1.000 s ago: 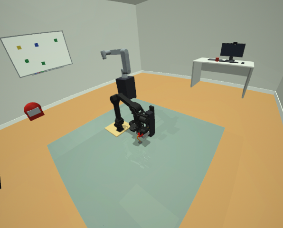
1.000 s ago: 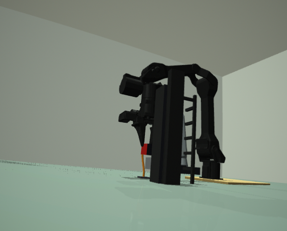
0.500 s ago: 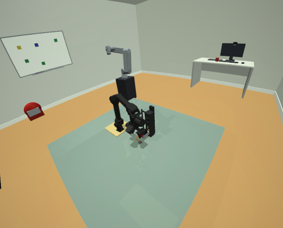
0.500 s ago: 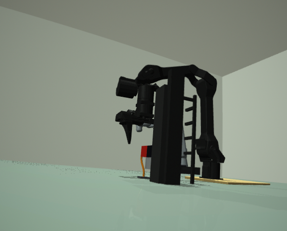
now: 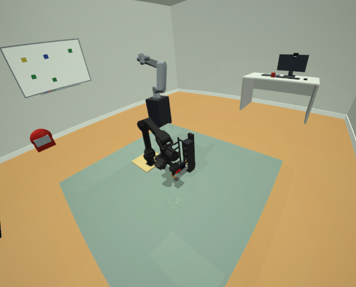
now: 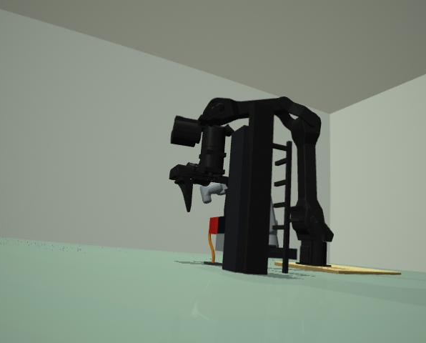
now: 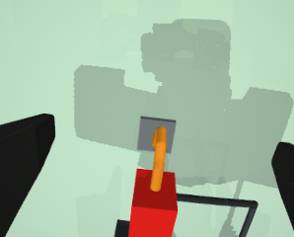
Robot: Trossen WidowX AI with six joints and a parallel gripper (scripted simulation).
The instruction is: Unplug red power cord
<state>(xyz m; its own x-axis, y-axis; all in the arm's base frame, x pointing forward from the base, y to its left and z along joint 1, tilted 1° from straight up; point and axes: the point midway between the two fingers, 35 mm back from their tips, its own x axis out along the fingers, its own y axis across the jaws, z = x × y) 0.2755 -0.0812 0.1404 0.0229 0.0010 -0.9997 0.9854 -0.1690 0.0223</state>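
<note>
My gripper (image 7: 167, 140) is wide open and empty. In the exterior view the visible fingertip hangs higher than the red plug and to its left; the other finger is hidden. The red plug (image 5: 178, 170) (image 6: 214, 225) (image 7: 154, 219) shows low in the wrist view, below the line between the fingertips and touched by neither. A black part lies directly behind it. The orange cord (image 6: 211, 248) (image 7: 158, 163) runs from the plug's end down to a small grey pad (image 7: 145, 138). A tall dark upright (image 5: 189, 154) (image 6: 237, 199), perhaps the strip, hides whether the plug's inner end is clear of a socket.
A thin black rack (image 6: 288, 206) stands beside the tall upright. A pale grey block (image 6: 219, 241) is under the plug. The arm's base stands on a yellow board (image 5: 139, 162). A grey arm on a dark pedestal (image 5: 158, 111) and a desk (image 5: 283, 77) are farther back.
</note>
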